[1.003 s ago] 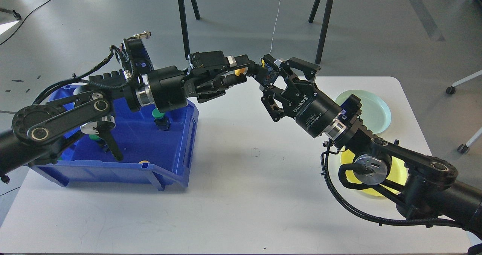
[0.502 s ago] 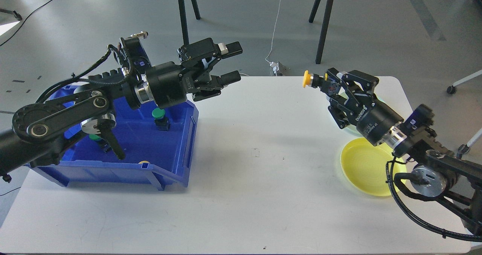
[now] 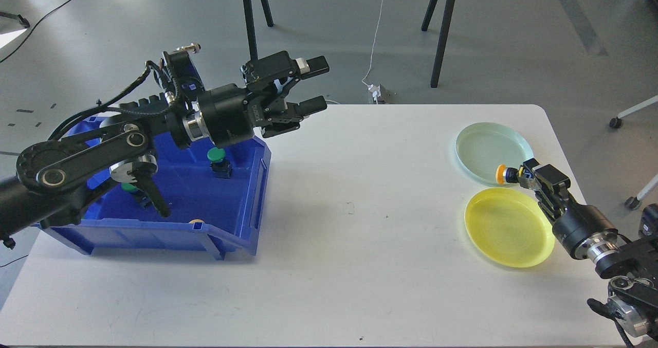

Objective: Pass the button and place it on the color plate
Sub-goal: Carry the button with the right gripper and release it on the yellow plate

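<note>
My right gripper [image 3: 523, 176] is shut on a yellow-capped button [image 3: 501, 175] and holds it low over the near edge of the pale green plate [image 3: 486, 146], just beyond the yellow plate [image 3: 506, 226]. My left gripper [image 3: 314, 85] is open and empty, held above the table by the right corner of the blue bin [image 3: 236, 212]. A green-capped button [image 3: 218, 159] stands in the bin. Another green button [image 3: 129, 187] and a yellow one [image 3: 195, 221] show partly in the bin.
The two plates lie at the table's right side, near its right edge. The blue bin takes up the left part. Black stand legs [image 3: 251, 19] rise behind the table's far edge.
My right gripper took the yellow button from the left gripper at mid-table and carried it right and down to the plates. The left gripper opened and stayed where it was.
</note>
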`<action>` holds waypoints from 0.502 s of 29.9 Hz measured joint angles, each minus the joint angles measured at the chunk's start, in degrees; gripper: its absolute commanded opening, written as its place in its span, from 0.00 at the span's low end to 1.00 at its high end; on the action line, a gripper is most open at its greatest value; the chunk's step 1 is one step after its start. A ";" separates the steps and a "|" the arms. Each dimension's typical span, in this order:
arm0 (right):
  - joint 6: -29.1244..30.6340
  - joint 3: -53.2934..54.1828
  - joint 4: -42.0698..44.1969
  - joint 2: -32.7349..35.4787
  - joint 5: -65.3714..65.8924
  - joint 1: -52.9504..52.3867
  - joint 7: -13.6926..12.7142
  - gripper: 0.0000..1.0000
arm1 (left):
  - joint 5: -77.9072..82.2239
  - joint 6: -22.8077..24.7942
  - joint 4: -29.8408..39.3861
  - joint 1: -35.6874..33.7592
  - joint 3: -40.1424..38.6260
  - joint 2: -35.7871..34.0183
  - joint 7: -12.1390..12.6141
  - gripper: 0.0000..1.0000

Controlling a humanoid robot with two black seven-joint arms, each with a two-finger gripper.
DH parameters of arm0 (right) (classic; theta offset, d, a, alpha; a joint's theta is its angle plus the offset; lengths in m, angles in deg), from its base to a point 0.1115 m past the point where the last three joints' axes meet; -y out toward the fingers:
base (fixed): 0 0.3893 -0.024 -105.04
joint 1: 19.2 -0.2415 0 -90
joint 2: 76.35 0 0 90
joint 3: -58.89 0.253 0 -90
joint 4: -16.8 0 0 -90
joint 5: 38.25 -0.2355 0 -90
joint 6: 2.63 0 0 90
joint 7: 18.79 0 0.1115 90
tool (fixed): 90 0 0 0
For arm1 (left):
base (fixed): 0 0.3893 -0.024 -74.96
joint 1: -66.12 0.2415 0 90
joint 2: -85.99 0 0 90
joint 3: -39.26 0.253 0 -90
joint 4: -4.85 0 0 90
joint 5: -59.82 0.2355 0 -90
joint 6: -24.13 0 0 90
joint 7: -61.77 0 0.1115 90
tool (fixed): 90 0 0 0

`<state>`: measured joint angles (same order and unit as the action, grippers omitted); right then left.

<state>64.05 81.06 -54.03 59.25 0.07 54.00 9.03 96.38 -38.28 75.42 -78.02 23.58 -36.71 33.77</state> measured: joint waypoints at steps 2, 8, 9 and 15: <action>-0.29 -1.67 1.73 -0.07 0.19 -0.01 -0.36 0.09 | -0.30 0.00 0.00 0.00 0.00 0.04 0.00 0.98; -0.40 -4.30 4.80 -1.49 0.35 -0.13 -0.57 0.22 | -0.70 0.06 -0.33 0.00 0.00 0.08 0.00 0.98; -0.40 -4.37 4.94 -1.81 0.36 -0.15 -0.57 0.27 | -0.70 0.09 -0.34 0.00 0.00 0.09 0.00 0.98; -0.40 -4.35 5.41 -3.35 0.21 -0.17 -0.57 0.42 | -1.29 0.40 -0.46 0.00 -0.02 0.09 0.00 0.98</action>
<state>63.64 76.71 -48.62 55.89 0.29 53.83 8.45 95.09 -37.88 74.96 -78.02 23.56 -36.62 33.77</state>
